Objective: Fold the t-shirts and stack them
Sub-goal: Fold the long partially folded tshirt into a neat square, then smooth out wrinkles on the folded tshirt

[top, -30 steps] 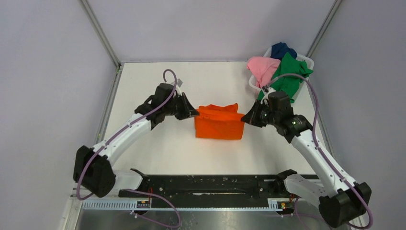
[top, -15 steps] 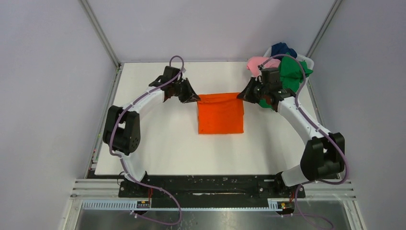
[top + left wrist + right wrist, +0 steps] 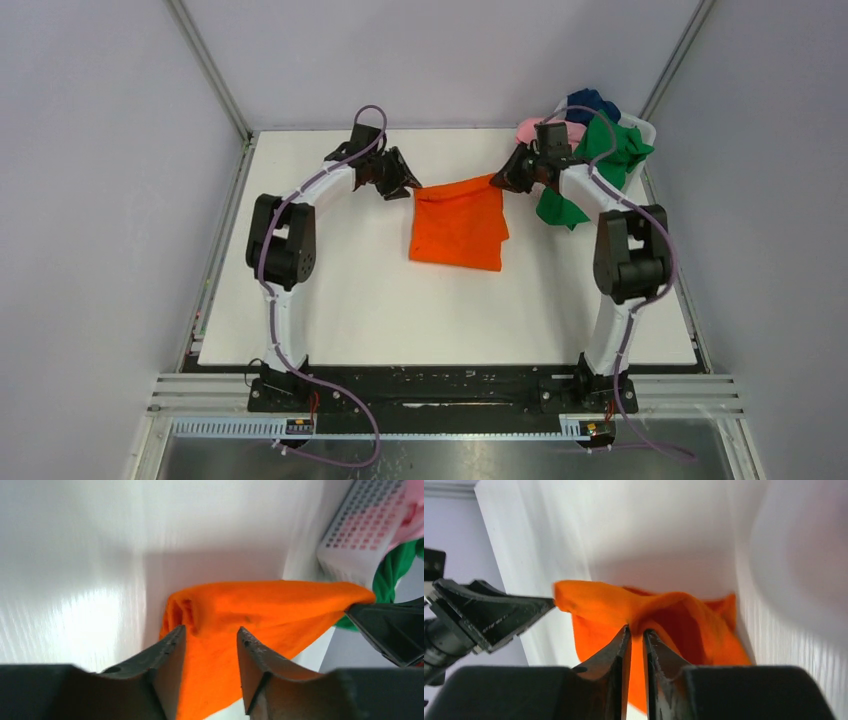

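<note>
Far side of table | left gripper is hovering, jaws apart, beside orange t-shirt's left corner | right gripper is pinching its lifted right corner, likely to lay the fold flat

i checked the overhead view and both wrist views and could read no text, label, brand, number or sign on anything that they showed me.

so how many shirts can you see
4: orange shirt on the table; pink shirt, green shirt, dark blue shirt in the basket, which may hide more.
</note>
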{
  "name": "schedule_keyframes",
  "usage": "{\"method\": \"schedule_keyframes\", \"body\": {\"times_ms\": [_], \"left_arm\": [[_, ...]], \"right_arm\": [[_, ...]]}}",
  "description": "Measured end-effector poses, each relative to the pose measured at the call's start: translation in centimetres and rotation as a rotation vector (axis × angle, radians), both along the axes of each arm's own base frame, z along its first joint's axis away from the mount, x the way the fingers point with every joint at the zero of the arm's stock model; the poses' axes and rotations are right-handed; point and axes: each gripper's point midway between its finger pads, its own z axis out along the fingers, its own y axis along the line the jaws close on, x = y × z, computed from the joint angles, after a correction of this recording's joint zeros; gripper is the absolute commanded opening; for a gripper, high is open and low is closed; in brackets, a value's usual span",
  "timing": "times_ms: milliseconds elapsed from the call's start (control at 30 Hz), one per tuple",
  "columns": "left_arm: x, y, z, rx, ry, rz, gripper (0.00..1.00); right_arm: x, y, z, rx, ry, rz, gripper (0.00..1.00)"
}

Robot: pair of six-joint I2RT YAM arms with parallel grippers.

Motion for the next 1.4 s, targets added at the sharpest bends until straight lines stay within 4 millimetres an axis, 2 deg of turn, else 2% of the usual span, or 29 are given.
{"method": "schedule_keyframes", "body": {"times_ms": [33, 67, 100, 133, 167, 267, 333, 433, 533, 633, 767, 867, 933, 1033, 1200, 1333, 1400], "left_arm": [[0.9, 0.0, -0.5, 0.007, 0.006, 0.017, 0.94], [1.6, 0.1, -0.7, 0.017, 0.004, 0.02, 0.99], [2.2, 0.1, -0.9, 0.025, 0.004, 0.027, 0.99], [3.0, 0.1, -0.9, 0.029, 0.004, 0.04, 0.99], [3.8, 0.1, -0.6, 0.03, -0.006, 0.049, 0.99], [4.4, 0.3, 0.8, 0.033, -0.04, 0.062, 0.99], [4.2, 0.3, 1.9, 0.03, -0.064, 0.064, 0.99], [2.6, -0.2, 3.2, 0.022, -0.089, 0.047, 0.99], [0.7, -2.2, 3.9, 0.005, -0.103, -0.005, 0.99], [-0.9, -4.6, 3.2, -0.012, -0.097, -0.064, 0.99], [-4.6, -6.3, -0.7, 0.008, -0.008, -0.119, 0.99], [-6.8, -6.0, -3.4, 0.02, 0.071, -0.127, 0.99], [-7.6, -5.4, -5.0, 0.021, 0.108, -0.114, 0.99], [-8.1, -5.1, -4.8, -0.006, 0.092, -0.109, 0.99], [-9.8, -4.3, -5.0, -0.01, 0.083, -0.104, 0.99], [-12.6, -2.5, -5.1, 0.015, 0.086, -0.086, 0.99], [-14.7, -0.8, -5.1, 0.056, 0.099, -0.061, 0.99]], "right_arm": [[1.5, 0.0, -0.5, 0.003, 0.005, -0.006, 0.49], [2.7, 0.1, -0.9, 0.008, 0.009, -0.012, 0.61], [4.0, 0.2, -1.2, 0.01, 0.011, -0.016, 0.74], [4.9, 0.3, -1.4, 0.015, 0.011, -0.02, 0.94], [5.6, 0.4, -1.5, 0.019, 0.008, -0.018, 0.99], [5.7, 0.4, -0.6, 0.026, -0.01, -0.007, 0.99], [5.0, 0.2, 0.1, 0.017, -0.024, -0.003, 1.0], [2.8, 0.1, 0.7, 0.008, -0.024, 0.013, 1.0], [0.6, 0.4, 0.7, 0.007, -0.013, 0.037, 0.99], [-1.3, 1.8, -0.4, 0.011, 0.011, 0.082, 1.0], [-3.4, 3.7, -2.3, -0.001, 0.057, 0.137, 0.99], [-3.6, 4.2, -3.5, -0.01, 0.077, 0.146, 1.0], [-3.6, 4.0, -5.3, -0.022, 0.115, 0.139, 1.0], [-4.2, 3.9, -8.6, -0.044, 0.182, 0.144, 1.0], [-5.4, 5.1, -8.9, -0.043, 0.17, 0.165, 1.0], [-9.0, 7.1, -8.9, -0.054, 0.175, 0.234, 1.0], [-11.1, 8.2, -8.8, -0.057, 0.189, 0.274, 0.99]]}}
